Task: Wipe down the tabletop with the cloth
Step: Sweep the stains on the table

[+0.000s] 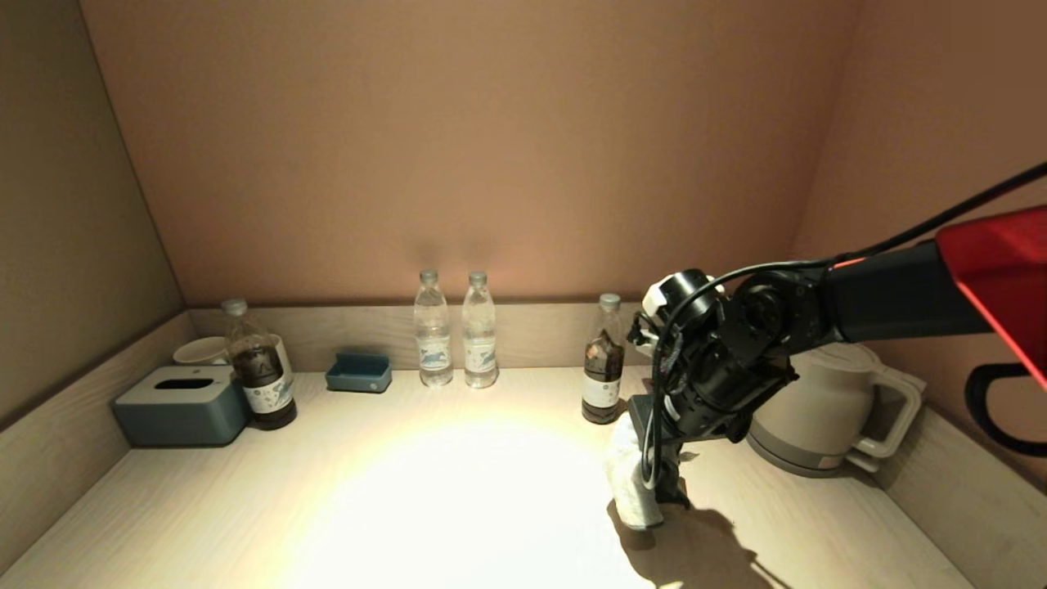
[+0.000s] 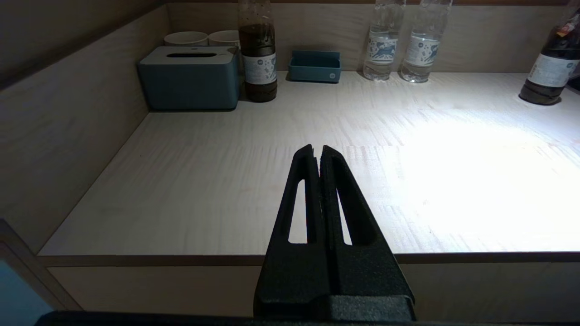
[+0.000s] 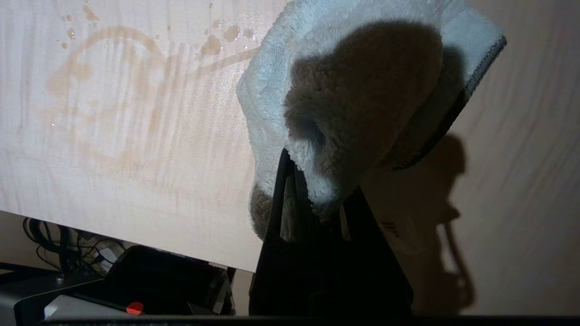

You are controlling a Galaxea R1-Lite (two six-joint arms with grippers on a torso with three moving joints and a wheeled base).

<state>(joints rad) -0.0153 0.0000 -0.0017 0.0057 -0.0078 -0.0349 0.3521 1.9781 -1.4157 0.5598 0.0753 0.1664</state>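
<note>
My right gripper [image 1: 667, 489] points down over the right half of the pale wooden tabletop [image 1: 409, 491] and is shut on a white fluffy cloth [image 1: 630, 478]. The cloth hangs from the fingers, and I cannot tell whether its lower end touches the wood. In the right wrist view the cloth [image 3: 362, 90] bunches round the gripper [image 3: 317, 183], next to a brownish wet ring and drops [image 3: 108, 90] on the wood. My left gripper [image 2: 317, 149] is shut and empty, parked above the table's front edge; it is out of the head view.
A white kettle [image 1: 818, 409] stands just right of the right arm and a dark bottle [image 1: 604, 372] just behind it. Two clear water bottles [image 1: 456, 339], a blue tray [image 1: 358, 372], another dark bottle [image 1: 260, 372], a tissue box [image 1: 181, 405] and cups [image 1: 200, 350] line the back wall.
</note>
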